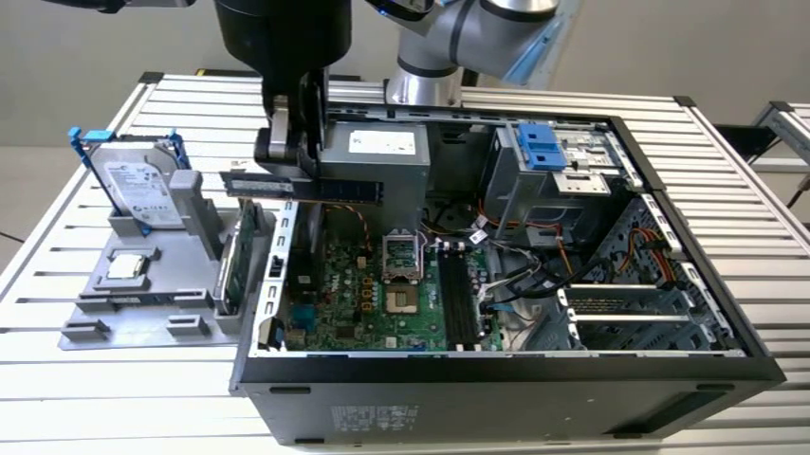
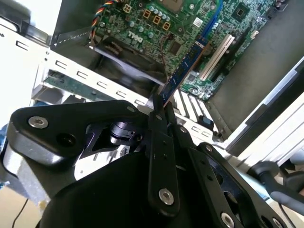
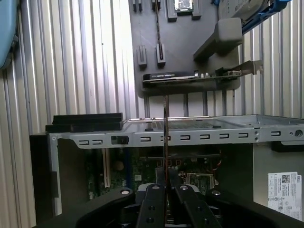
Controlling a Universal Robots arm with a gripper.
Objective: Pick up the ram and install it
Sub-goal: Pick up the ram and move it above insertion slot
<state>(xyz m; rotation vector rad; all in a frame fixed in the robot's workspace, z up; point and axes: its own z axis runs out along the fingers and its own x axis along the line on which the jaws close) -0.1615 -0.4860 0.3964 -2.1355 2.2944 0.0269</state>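
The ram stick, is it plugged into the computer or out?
Out. The gripper holds the ram level in the air over the side wall of the open computer case, clear of the motherboard below.

Bench [image 1: 746,190] of ribbed pale metal, computer case [image 1: 506,384] finished in matt black sheet metal, holder [image 1: 127,303] at its nine o'clock moulded in matt grey plastic, ram [image 1: 344,189] seen as dark circuit board, gripper [image 2: 161,107] coated smooth satin black.
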